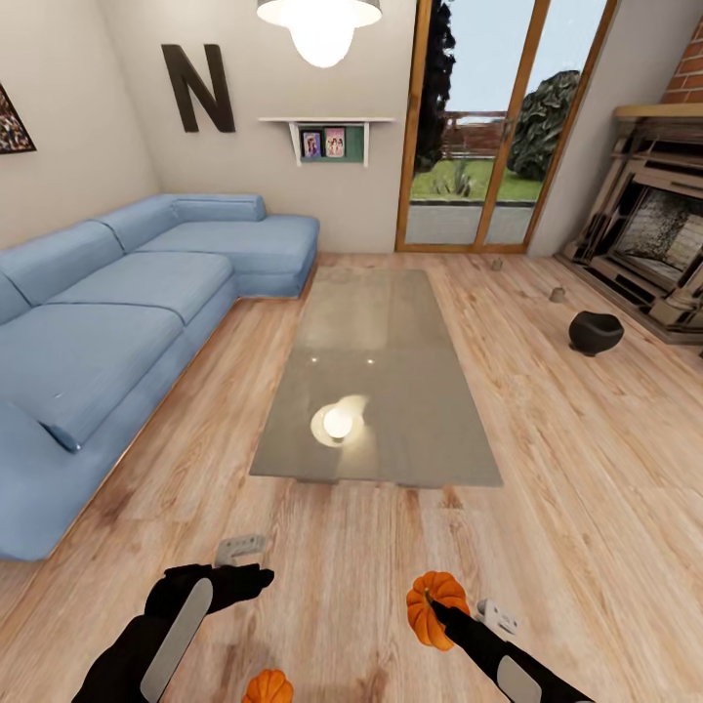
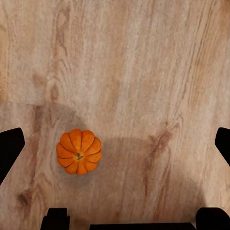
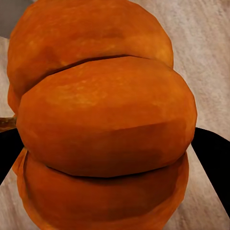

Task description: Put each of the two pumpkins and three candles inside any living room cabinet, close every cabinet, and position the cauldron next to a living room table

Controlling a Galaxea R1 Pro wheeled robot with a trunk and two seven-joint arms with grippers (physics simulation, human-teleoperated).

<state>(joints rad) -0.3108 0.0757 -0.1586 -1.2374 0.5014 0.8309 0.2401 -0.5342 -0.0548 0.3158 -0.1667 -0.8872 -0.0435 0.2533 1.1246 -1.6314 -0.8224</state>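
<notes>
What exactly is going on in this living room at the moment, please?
The right gripper holds one pumpkin just above the wooden floor. The left gripper hangs open over the second pumpkin, which lies on the floor. The cauldron sits near the fireplace, to the right of the glass table.

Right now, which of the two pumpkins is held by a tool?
The pumpkin at the right tool, clamped between its fingers above the floor. The other pumpkin lies free on the floor near the open left tool.
</notes>
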